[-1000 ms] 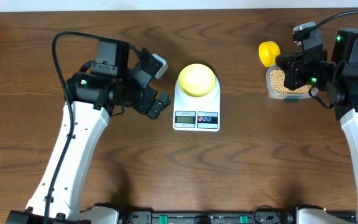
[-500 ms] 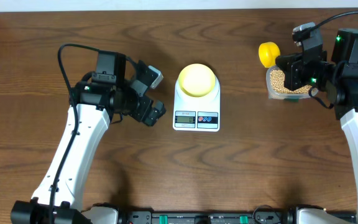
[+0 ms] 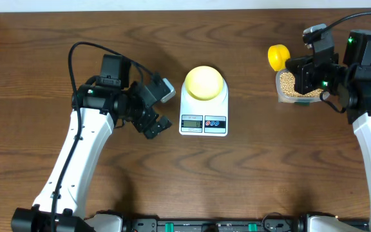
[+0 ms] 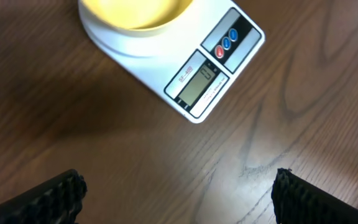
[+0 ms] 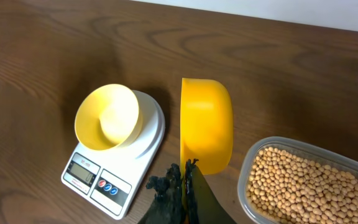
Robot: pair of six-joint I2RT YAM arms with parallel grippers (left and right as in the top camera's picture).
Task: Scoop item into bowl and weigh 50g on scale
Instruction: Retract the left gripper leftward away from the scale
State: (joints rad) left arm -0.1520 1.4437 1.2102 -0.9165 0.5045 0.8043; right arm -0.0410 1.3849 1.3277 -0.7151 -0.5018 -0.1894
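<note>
Wooden table: dark brown with visible grain, under both grippers and everything else.
Kitchen scale: white, flat on the table just ahead of the left gripper and apart from it; well apart from the right gripper, ahead and to its left. Grey display and red and blue buttons on the front edge; reading too small to make out.
Clear plastic tub: rectangular, directly below and just right of the right gripper; far from the left one.
Left gripper: spread wide, clamped on nothing, hovering over bare wood with the tips aimed toward the scale.
Right gripper: pressed together on the rear edge of the scoop, held over the far-left corner of the tub.
Bowl: pale yellow, round, seated on the scale's platform, ahead of the left gripper.
Yellow scoop: bright yellow, sticking out straight ahead of the right fingertips, tipped on edge; inside not visible.
Soybeans: small, round, tan, heaped in the tub just right of the right fingertips.
</note>
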